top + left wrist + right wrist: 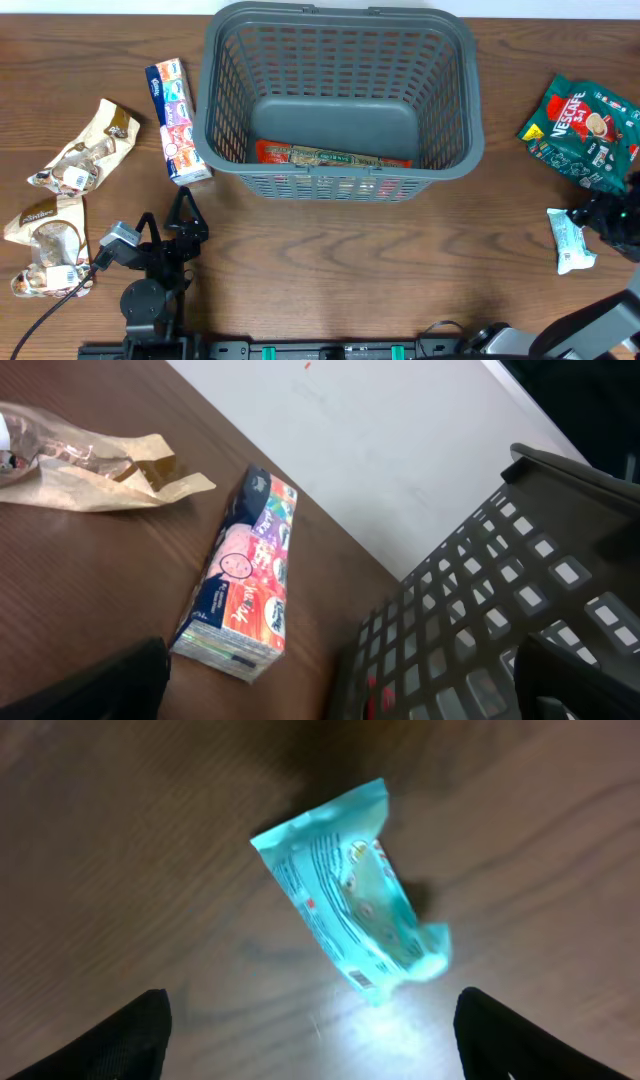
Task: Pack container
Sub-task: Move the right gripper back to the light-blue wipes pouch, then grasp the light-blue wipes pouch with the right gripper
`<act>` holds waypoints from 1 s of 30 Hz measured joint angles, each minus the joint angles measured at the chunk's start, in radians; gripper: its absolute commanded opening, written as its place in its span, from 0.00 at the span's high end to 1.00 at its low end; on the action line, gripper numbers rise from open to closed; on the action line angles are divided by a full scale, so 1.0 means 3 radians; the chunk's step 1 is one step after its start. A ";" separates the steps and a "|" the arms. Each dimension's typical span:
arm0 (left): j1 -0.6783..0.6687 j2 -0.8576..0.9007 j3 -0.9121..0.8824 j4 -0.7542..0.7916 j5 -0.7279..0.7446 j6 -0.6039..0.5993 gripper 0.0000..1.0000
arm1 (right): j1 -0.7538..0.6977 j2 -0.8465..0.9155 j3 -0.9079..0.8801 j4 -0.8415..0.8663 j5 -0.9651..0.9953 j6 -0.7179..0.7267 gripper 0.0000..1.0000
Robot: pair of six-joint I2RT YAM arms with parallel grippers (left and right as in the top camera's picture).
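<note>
**Gripper status: both units spread**

Right gripper (315,1020): the fingers stand wide apart at the lower corners of the right wrist view. A teal packet (350,900) lies flat on the table (120,840) ahead of the gap, tilted diagonally and apart from both fingers. In the overhead view the same packet sits near the right edge of the table, just beside the dark arm.

Left gripper (340,660): the fingers are likewise spread, one at each lower corner of the left wrist view. A colourful tissue pack (245,575) lies ahead on the left finger's side. The lattice wall of the container (480,590) rises on the right finger's side.

Container (228,90): it stands upright at the far centre of the table. A red packet (330,155) lies flat on its bottom, against the near wall. The tissue pack lies just beside the container's left wall; whether the two touch cannot be told.

Other items: two beige snack bags (85,150) lie at the left side of the table. A green Nescafé bag (585,120) lies at the far right, well apart from the container.
</note>
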 measured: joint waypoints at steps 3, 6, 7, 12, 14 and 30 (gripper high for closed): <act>0.0000 0.0000 0.0000 0.0000 0.0000 0.0001 0.01 | 0.0000 0.0085 -0.0215 0.0215 -0.0066 -0.0013 0.21; 0.0000 0.0000 0.0000 0.0000 0.0000 0.0001 0.01 | 0.0000 0.0187 -0.0432 0.0399 -0.0107 -0.0013 0.21; 0.0000 0.0000 0.0000 0.0000 0.0000 0.0001 0.01 | 0.0000 0.0221 -0.0492 0.0440 -0.0126 -0.0013 0.21; 0.0000 0.0000 0.0000 0.0000 0.0000 0.0000 0.01 | 0.0000 0.0341 -0.0572 0.0524 -0.0153 -0.0013 0.23; 0.0000 0.0000 0.0000 0.0000 0.0000 0.0001 0.01 | 0.0000 0.0342 -0.0572 0.0557 -0.0155 -0.0013 0.21; 0.0000 0.0000 0.0000 0.0000 0.0000 0.0000 0.01 | 0.0209 0.0355 -0.0533 0.0532 -0.0263 -0.0156 0.11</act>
